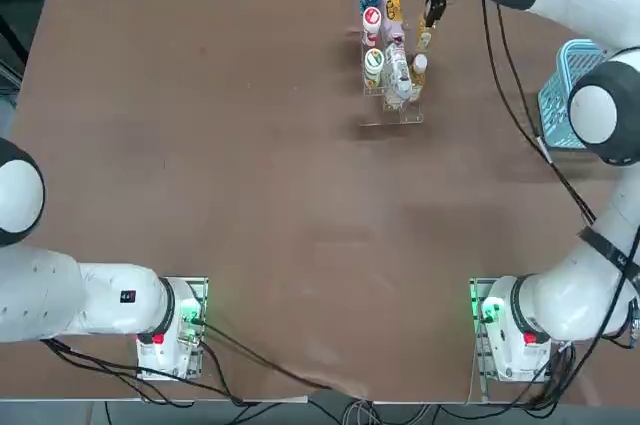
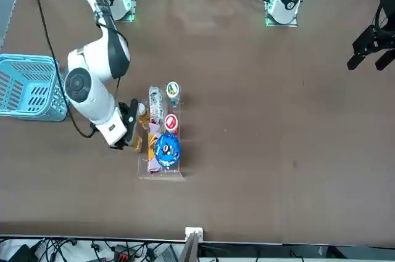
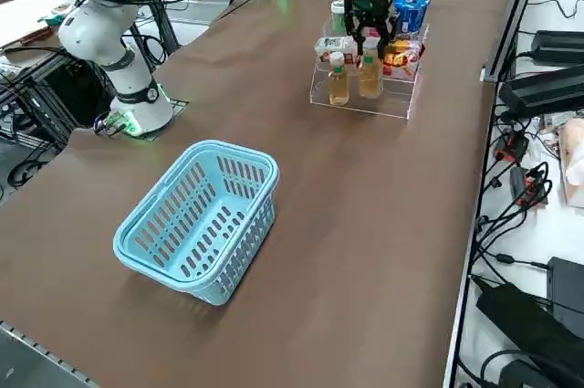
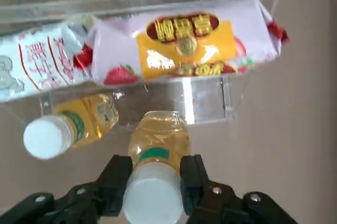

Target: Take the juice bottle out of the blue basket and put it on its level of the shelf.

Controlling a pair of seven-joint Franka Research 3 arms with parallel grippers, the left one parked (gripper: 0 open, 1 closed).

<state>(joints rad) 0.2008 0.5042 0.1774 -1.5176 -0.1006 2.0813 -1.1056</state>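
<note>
Right wrist view shows the right gripper closed on the neck of the juice bottle, one black finger at each side just under the white cap. The bottle's long axis runs straight away from the fingers, base pointing toward the lowest step of the shelf.

A second, matching bottle stands just beside the held one on that level. Behind them, on the step above, lie a white soft packet and a pink snack packet.

Right side view confirms the held bottle upright at the front row of the clear rack, with its twin close alongside and the gripper directly above it. Whether the base already rests on the step cannot be told.

The blue basket sits well apart on the table, with nothing visible inside.

Judgement: the bottle is out of the basket and at its level. The coming move turns on a vertical relation only, the base over the free slot beside the twin. Contact with the neighbouring bottle is the chief risk.
</note>
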